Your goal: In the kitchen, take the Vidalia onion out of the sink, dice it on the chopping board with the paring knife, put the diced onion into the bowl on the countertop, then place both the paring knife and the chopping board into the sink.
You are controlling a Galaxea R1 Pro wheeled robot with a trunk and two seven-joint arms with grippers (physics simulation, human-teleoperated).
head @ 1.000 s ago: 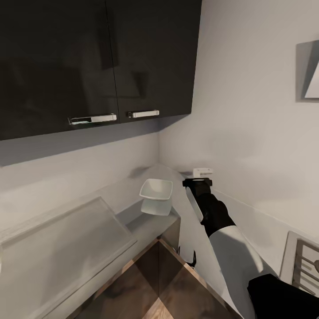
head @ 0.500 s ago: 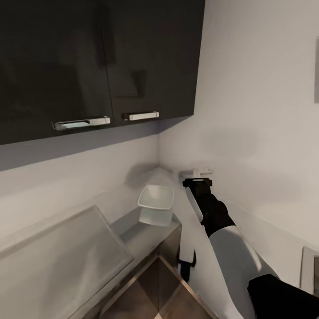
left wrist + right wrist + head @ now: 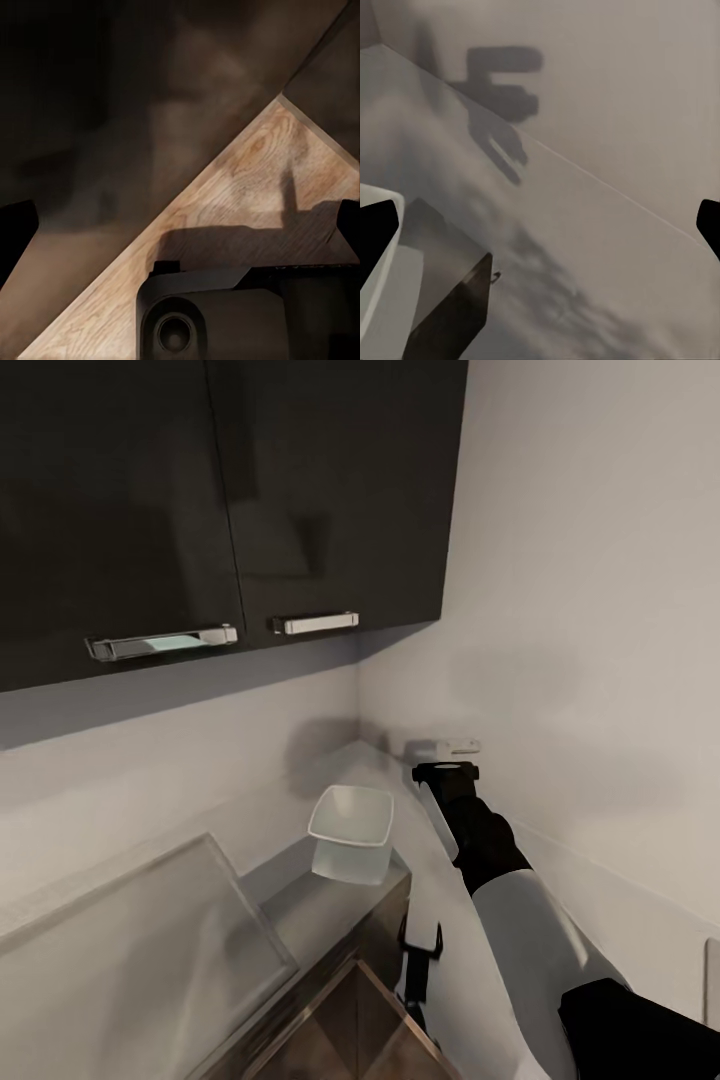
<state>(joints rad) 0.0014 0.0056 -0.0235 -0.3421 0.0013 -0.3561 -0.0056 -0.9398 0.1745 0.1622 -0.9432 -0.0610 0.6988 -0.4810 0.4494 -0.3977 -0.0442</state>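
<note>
The white bowl [image 3: 350, 818] stands on the grey countertop [image 3: 330, 905] near the room corner, and its pale rim [image 3: 376, 300] edges into the right wrist view. My right gripper [image 3: 446, 769] is held out beside the bowl, close to the wall and apart from it. Its fingertips [image 3: 375, 232] stand far apart, open and empty. My left gripper [image 3: 180, 225] is open too, over wooden floor [image 3: 247, 195] beside a dark cabinet. The onion, chopping board and paring knife are out of view. A flat grey rimmed panel [image 3: 130, 950] at lower left looks like the sink's drainboard.
Dark wall cabinets [image 3: 200, 510] with chrome handles [image 3: 315, 623] hang above the counter. White walls [image 3: 580, 610] meet in a corner behind the bowl. The counter ends at a dark cabinet side [image 3: 385, 930], with wooden floor [image 3: 350, 1040] below it.
The whole picture has shifted, so the camera has moved forward, toward the corner; a grated panel at the right edge has left the view. The right arm holds its pose, and the bowl has not moved.
</note>
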